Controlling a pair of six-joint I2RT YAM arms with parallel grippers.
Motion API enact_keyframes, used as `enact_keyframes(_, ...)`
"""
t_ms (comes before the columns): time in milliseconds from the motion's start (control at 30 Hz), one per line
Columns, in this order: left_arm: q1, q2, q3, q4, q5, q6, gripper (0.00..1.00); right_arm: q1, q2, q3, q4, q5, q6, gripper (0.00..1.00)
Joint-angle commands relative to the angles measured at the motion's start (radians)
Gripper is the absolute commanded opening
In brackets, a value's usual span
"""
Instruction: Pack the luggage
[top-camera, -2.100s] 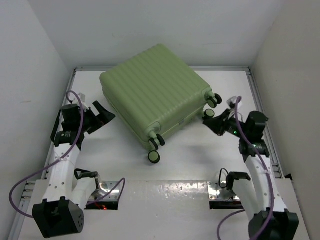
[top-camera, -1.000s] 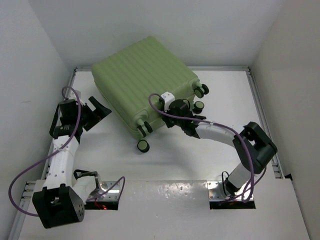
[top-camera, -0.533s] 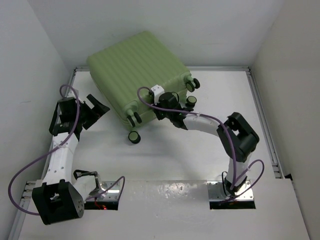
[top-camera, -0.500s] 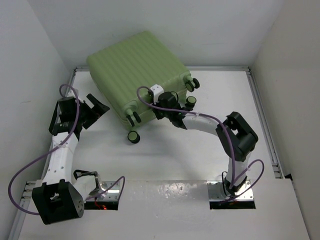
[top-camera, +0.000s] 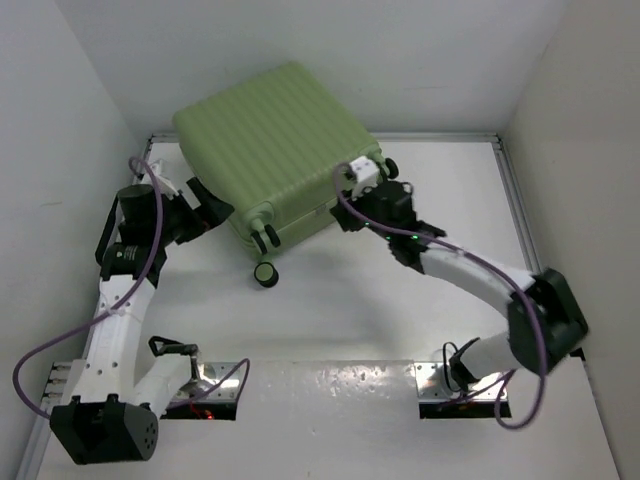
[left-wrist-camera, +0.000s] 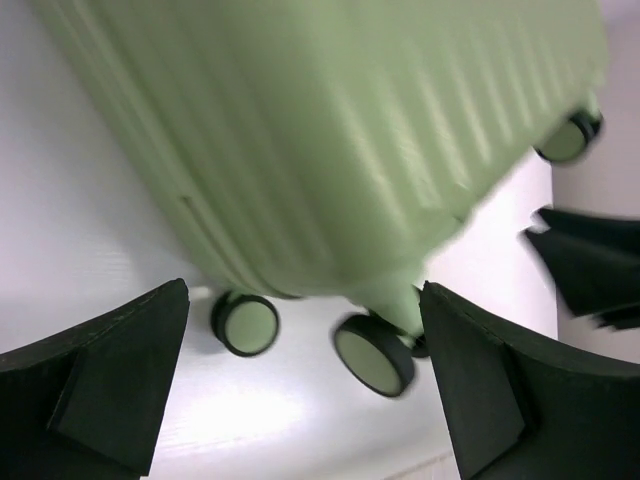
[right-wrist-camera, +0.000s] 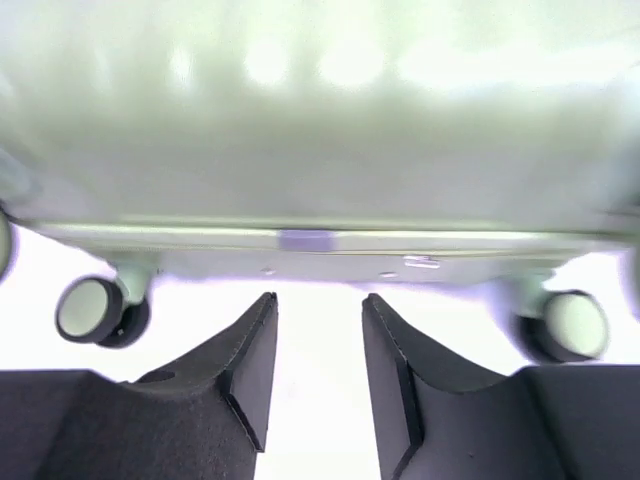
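The luggage (top-camera: 270, 140) is a closed light-green ribbed suitcase lying flat at the back left, its wheels (top-camera: 265, 272) pointing toward the arms. My left gripper (top-camera: 207, 214) stands wide open at the suitcase's near-left corner. In the left wrist view its fingers (left-wrist-camera: 120, 370) frame the luggage (left-wrist-camera: 330, 130) and two wheels (left-wrist-camera: 375, 355), with nothing between them. My right gripper (top-camera: 347, 214) sits just off the wheel end. Its jaws (right-wrist-camera: 318, 300) are partly open and empty, a short way from the luggage (right-wrist-camera: 320, 130) seam.
White walls close in the table on the left, back and right. A metal rail (top-camera: 525, 240) runs along the right edge. The arm bases and mounting plates (top-camera: 455, 385) sit at the near edge. My right gripper's dark fingers (left-wrist-camera: 590, 270) show in the left wrist view.
The right gripper, shut earlier, pushed the luggage back and left, then drew back to the right and opened. The left gripper has moved closer to the suitcase's corner.
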Motion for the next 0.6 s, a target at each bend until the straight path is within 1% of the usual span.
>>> enact_keyframes(0,-0.077,-0.006,0.043,-0.079,0.004,0.016,1.00,-0.069,-0.171,-0.082,-0.002,-0.082,0.017,0.39)
enact_keyframes(33,-0.095,-0.006,0.043,-0.090,0.004,-0.006,1.00,-0.081,-0.203,-0.102,-0.035,-0.082,0.020,0.39)
enact_keyframes(67,-0.112,-0.006,0.028,-0.090,0.020,-0.060,1.00,-0.092,-0.220,-0.113,-0.052,-0.091,0.013,0.39)
enact_keyframes(100,-0.121,-0.006,0.004,-0.090,0.081,-0.085,1.00,-0.107,-0.255,-0.127,-0.079,-0.091,0.008,0.40)
enact_keyframes(133,-0.130,-0.006,-0.015,-0.090,0.106,-0.113,1.00,-0.145,-0.263,-0.145,-0.090,-0.091,-0.004,0.40)
enact_keyframes(167,-0.146,-0.006,-0.060,-0.059,0.147,-0.175,1.00,-0.155,-0.280,-0.159,-0.105,-0.097,-0.007,0.40)
enact_keyframes(200,-0.156,-0.006,-0.082,-0.044,0.158,-0.199,1.00,-0.191,-0.299,-0.168,-0.116,-0.097,-0.010,0.40)
enact_keyframes(267,-0.186,0.003,-0.113,0.005,0.159,-0.254,1.00,-0.222,-0.305,-0.178,-0.128,-0.117,-0.004,0.40)
enact_keyframes(300,-0.218,0.020,-0.113,0.016,0.140,-0.265,1.00,-0.233,-0.314,-0.179,-0.148,-0.122,0.003,0.40)
enact_keyframes(367,-0.247,0.043,-0.101,0.030,0.116,-0.283,1.00,-0.265,-0.319,-0.182,-0.151,-0.134,0.028,0.40)
enact_keyframes(500,-0.311,0.100,-0.004,0.051,0.079,-0.302,1.00,-0.271,-0.314,-0.199,-0.138,-0.142,0.042,0.40)
enact_keyframes(567,-0.330,0.129,0.017,0.076,0.070,-0.311,1.00,-0.276,-0.305,-0.199,-0.133,-0.149,0.046,0.40)
